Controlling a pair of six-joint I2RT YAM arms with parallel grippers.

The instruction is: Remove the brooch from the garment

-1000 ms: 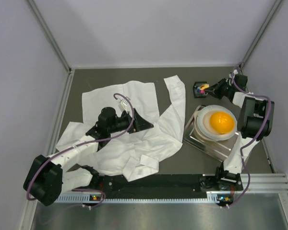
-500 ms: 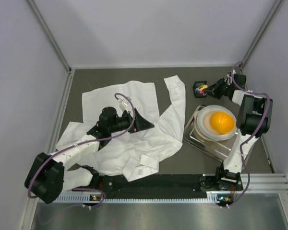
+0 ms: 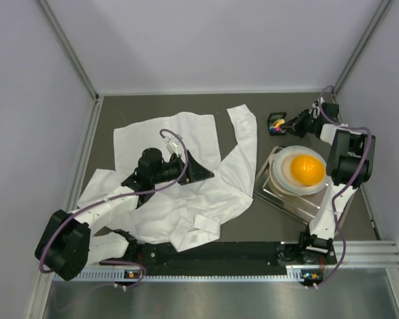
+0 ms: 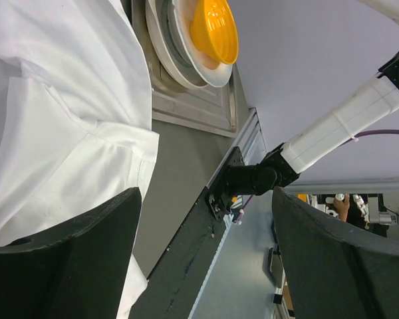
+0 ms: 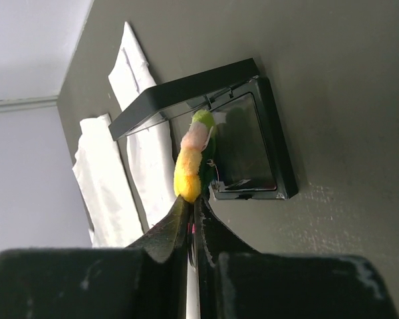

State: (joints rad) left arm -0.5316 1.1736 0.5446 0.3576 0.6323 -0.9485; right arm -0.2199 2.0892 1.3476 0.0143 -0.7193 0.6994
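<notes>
The white garment (image 3: 186, 179) lies spread and creased on the dark table, left of centre; it also shows in the left wrist view (image 4: 60, 113). My right gripper (image 5: 191, 209) is shut on the brooch (image 5: 189, 166), seen edge-on with yellow, pink and green petals, and holds it over a small open black box (image 5: 253, 153). In the top view the brooch (image 3: 276, 122) sits at the box (image 3: 274, 123) at the far right, off the garment. My left gripper (image 3: 198, 171) is open and empty, resting over the middle of the garment.
A stack of white plates with an orange bowl (image 3: 306, 169) sits on a metal tray (image 3: 286, 198) right of the garment. The side walls and back wall stand close around the table. The black rail (image 3: 219, 251) runs along the near edge.
My right gripper has shifted slightly down with the brooch at the black box. The left arm has stayed almost still.
</notes>
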